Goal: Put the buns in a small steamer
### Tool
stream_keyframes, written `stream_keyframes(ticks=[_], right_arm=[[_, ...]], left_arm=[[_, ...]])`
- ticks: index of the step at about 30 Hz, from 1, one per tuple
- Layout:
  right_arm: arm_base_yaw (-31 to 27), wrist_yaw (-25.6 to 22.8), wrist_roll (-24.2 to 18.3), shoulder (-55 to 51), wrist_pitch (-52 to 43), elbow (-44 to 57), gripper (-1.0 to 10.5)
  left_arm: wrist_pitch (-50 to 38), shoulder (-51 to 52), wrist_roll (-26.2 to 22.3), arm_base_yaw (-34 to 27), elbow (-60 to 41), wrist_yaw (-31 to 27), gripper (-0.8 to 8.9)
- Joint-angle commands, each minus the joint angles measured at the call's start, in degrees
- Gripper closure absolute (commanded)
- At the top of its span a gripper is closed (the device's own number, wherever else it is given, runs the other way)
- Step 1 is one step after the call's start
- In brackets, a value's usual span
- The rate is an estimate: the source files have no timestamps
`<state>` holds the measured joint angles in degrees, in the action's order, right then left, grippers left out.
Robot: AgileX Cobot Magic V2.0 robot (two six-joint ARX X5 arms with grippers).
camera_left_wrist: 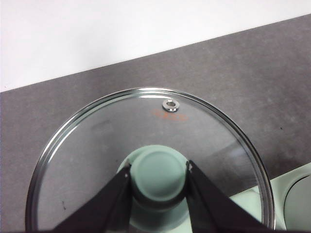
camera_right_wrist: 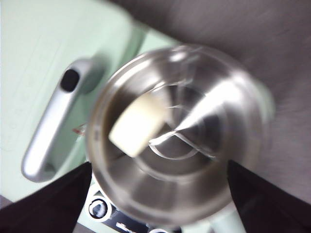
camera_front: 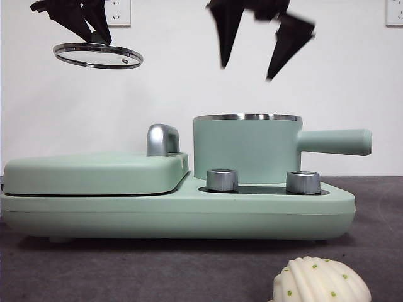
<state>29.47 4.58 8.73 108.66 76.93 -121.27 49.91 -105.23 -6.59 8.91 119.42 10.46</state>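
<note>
smooth cream-white block bun (camera_right_wrist: 136,127) down inside the mint-green round steamer pot with shiny chrome rim (camera_front: 247,148), lying on the shiny metal floor, close to the wall on the grey-handle side. a bit blurry in the right wrist view. ribbed cream-white dome bun with small green dots (camera_front: 321,280) out on the dark grey worktop (camera_front: 157,270), in front of the stove and well apart from the pot. only its top seen at the low edge of the front view.

straight green side handle (camera_front: 334,141) sticking out sideways from the pot. pot open on top, no lid on it. standing on the long mint-green stove base (camera_front: 189,214), behind two chrome knobs (camera_front: 222,179). flat mint-green griddle lid (camera_front: 94,173) beside the pot on the same base, with a curved chrome handle (camera_front: 162,139) at its edge.

round glass lid with chrome rim (camera_front: 98,55) held up high in the air, off to the side above the griddle lid. left gripper (camera_left_wrist: 159,174) with both black jaws squeezed on the lid's green knob (camera_left_wrist: 159,172), one on each side. small chrome vent hole (camera_left_wrist: 170,105) near the lid's edge.

right gripper (camera_front: 258,56) hanging above the open pot, black jaws spread wide apart, holding nothing.
</note>
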Motion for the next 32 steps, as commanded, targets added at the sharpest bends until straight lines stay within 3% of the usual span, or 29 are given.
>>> stream_keyframes(ticks=[1,7,14,19,23,28,32], right_arm=[[1.36,-0.5,-0.85,-3.19,4.5,1.16,5.0],[6.27,-0.15,0.83,-14.36,4.5,10.93,5.0],[16.44,-0.59,3.26,-25.7,4.17,28.28,5.0],[23.89,-0.59,8.61,-32.09,-5.2,43.04,5.0],[29.29,-3.52,14.21,-34.27,-13.99,54.93,5.0],[32.54,-4.87,19.34,-33.27,-23.41,65.99,5.0],[32.98,-6.8,20.65,-32.0,-29.92,72.74,5.0]], left_arm=[[-1.51,0.04,0.2,0.04,2.12,0.31,8.03],[-1.4,0.04,0.2,0.04,2.12,0.31,8.03],[-1.31,0.04,0.22,0.07,2.12,0.28,8.03],[-1.25,0.04,0.22,0.11,2.12,0.31,8.03],[-1.27,0.04,0.22,0.11,2.12,0.31,8.03],[-1.16,0.04,0.22,0.11,2.12,0.31,8.03],[-1.07,0.04,0.22,0.11,2.12,0.31,8.03]])
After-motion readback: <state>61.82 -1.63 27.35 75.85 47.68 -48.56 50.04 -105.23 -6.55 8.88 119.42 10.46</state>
